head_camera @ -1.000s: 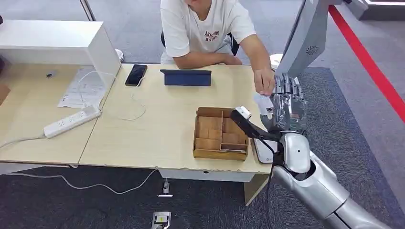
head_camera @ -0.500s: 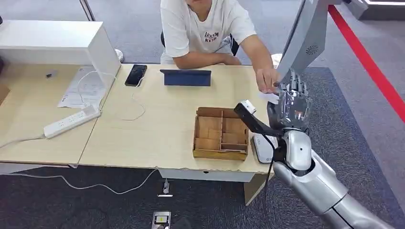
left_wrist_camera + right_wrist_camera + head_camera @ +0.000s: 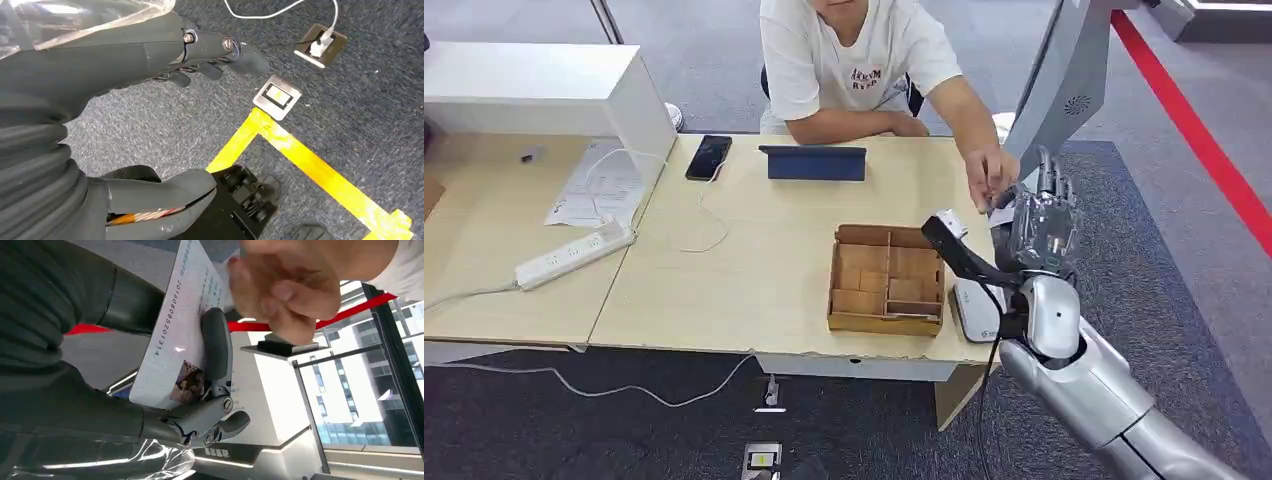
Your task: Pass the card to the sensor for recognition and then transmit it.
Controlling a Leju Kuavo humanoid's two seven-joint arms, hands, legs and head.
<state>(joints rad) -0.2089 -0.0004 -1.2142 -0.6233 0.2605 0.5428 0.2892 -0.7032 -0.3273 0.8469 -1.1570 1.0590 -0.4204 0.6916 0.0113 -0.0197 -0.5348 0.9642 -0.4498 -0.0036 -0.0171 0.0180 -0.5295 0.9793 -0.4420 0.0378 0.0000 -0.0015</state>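
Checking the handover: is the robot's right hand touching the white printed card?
Touching. In the right wrist view, the right hand pins the white printed card under a dark finger laid across its face.

A white card (image 3: pixel 175 335) printed with black digits and a small colour photo, against the dark grey right hand (image 3: pixel 150 405). A pale wood bench (image 3: pixel 754 250) carries a brown cardboard box (image 3: pixel 886 280), a navy tablet case (image 3: pixel 814 162) and a black phone (image 3: pixel 709 157); the carpet (image 3: pixel 350 100) is dark grey, crossed by yellow tape (image 3: pixel 310 165).
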